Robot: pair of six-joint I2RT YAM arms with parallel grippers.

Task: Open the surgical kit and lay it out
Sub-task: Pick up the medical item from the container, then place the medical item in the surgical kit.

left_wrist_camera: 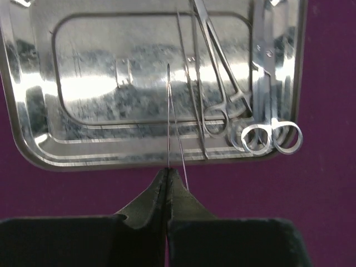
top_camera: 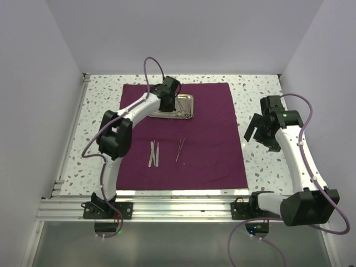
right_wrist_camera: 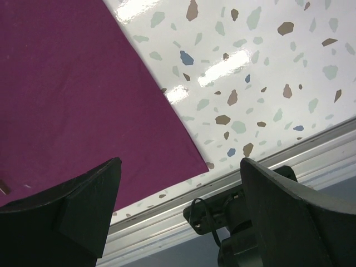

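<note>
Seeing dark purple cloth [top_camera: 211, 161] lying flat & spread out on the tabletop [top_camera: 261, 89], filling most of the middle. Seeing shiny steel tray [top_camera: 193, 100] sitting on the far part of the cloth, long side running left to right. Reaching left arm [top_camera: 133, 111] out to the tray's left part. Clenching left jaws on a thin probe [left_wrist_camera: 168, 111], just off the tray's edge in left wrist view. Pointing that probe straight away from the jaws, out over the tray floor, tip near the tray's middle. Seeing a 2nd thin line beside it; cannot tell if real or a mirror pic in the steel. Seeing ring-handled forceps [left_wrist_camera: 219, 72] lying in the tray w/ more slim tools, side by side, rings on the jaws' side, tips pointing away. Seeing tweezers [top_camera: 154, 154] lying on the cloth nearer the arm bases, long way going near to far. Seeing thin probes [top_camera: 179, 150] just right of them, leaning a bit, also near to far, not touching the tweezers. Holding right jaws wide apart, gripping nothing, over the tabletop just right of the cloth. Seeing tabletop as white & shiny w/ small coloured specks. Seeing metal rail [top_camera: 178, 207] along the near edge & plain pale walls [top_camera: 183, 33] on 3 sides.
</note>
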